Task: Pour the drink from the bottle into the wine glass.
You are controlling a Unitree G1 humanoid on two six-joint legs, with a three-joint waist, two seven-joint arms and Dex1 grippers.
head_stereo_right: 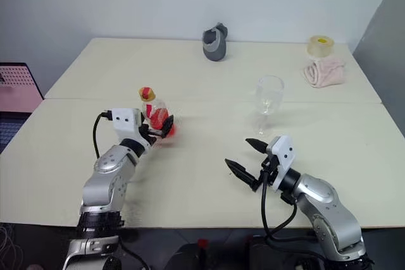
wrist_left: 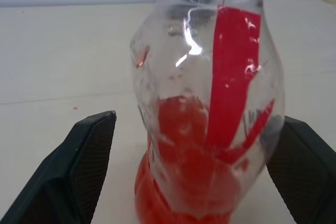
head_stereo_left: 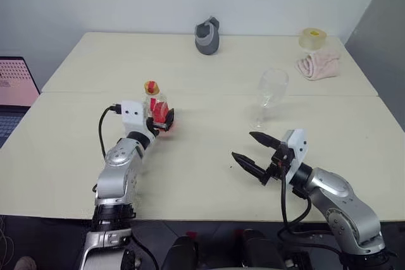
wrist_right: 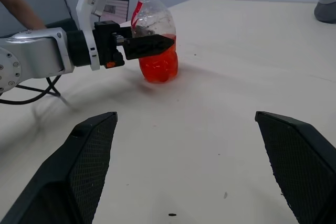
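In your left wrist view the small clear plastic bottle with red drink is cut off at the top edge, so its neck and yellow cap are lost, and you cannot tell whether the black fingers beside it touch its wall. From the head views, the left tool covers part of the bottle's lower body, and the pink-screened laptop runs off the picture's edge. The grey object at the far side of the pale desk is too small to identify.
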